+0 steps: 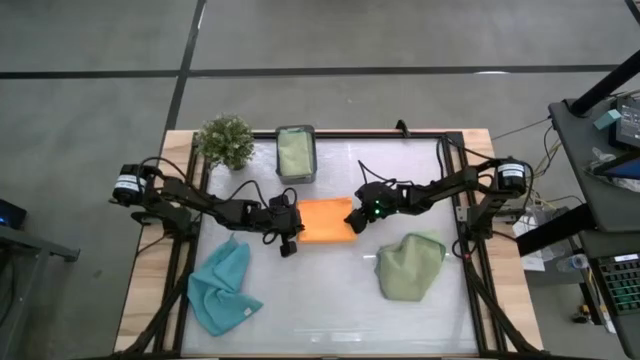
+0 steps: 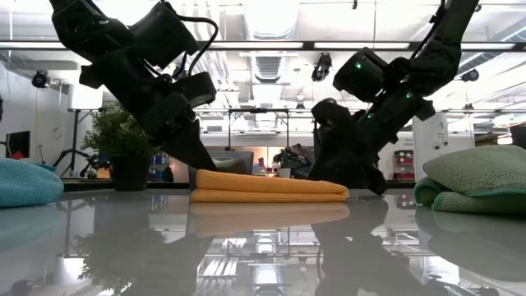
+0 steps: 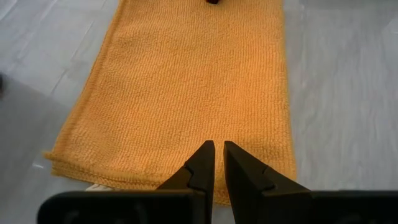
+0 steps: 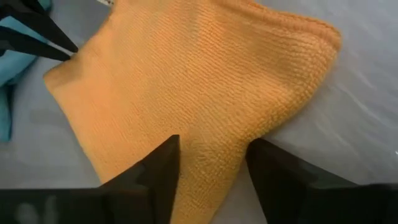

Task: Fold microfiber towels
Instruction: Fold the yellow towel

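Right gripper (image 1: 357,217) stands at the right end of the orange towel (image 1: 325,220), jaws parted and astride that end; the wrist view shows cloth running between the two dark fingers (image 4: 158,177), though whether they press it or merely flank it cannot be told. Left gripper (image 1: 287,240) sits at the towel's opposite end, fingers closed on nothing and nearly touching one another, tips poised just above the near hem.

The orange towel lies folded at mid-table, long axis running left to right between the two arms, so each gripper faces one short end (the right arm appears the closer engaged). A further fold would probably carry one short end toward the other.

Farther out: a light blue towel (image 1: 222,288) lies crumpled at front left, a sage green towel (image 1: 408,266) at front right, both unfolded.

The low view shows both grippers' fingers reaching down to the orange towel's two ends.
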Action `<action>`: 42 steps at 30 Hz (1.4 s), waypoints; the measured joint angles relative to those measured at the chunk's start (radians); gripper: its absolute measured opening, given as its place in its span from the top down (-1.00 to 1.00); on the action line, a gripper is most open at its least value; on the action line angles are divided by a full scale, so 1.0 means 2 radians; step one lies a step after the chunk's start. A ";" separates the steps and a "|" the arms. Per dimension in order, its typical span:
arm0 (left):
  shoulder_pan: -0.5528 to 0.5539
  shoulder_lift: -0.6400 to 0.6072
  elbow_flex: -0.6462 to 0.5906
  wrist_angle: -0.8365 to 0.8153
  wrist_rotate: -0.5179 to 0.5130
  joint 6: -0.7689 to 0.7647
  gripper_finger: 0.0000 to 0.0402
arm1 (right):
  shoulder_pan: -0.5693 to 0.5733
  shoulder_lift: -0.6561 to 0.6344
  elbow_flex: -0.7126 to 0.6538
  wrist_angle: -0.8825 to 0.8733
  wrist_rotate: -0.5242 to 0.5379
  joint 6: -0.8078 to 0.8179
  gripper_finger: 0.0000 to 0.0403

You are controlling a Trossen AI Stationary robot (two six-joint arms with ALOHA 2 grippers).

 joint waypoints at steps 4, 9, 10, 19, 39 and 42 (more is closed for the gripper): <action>-0.001 0.000 0.000 -0.020 0.002 -0.006 0.90 | 0.000 -0.005 0.000 -0.008 0.000 -0.002 0.39; -0.007 -0.002 0.000 -0.052 0.009 -0.031 0.90 | 0.000 -0.017 0.000 -0.007 -0.001 -0.010 0.67; -0.009 -0.002 0.000 -0.057 0.010 -0.033 0.90 | 0.000 -0.018 0.000 -0.008 -0.001 -0.013 0.71; -0.013 0.004 0.000 -0.050 0.006 -0.034 0.90 | -0.007 -0.050 0.000 -0.066 -0.001 -0.047 0.95; -0.008 0.130 0.015 0.164 -0.011 -0.030 0.90 | -0.025 -0.041 0.186 -0.362 0.053 -0.141 0.96; -0.005 0.138 0.018 0.169 -0.011 -0.030 0.90 | -0.019 -0.015 0.215 -0.364 0.048 -0.152 0.96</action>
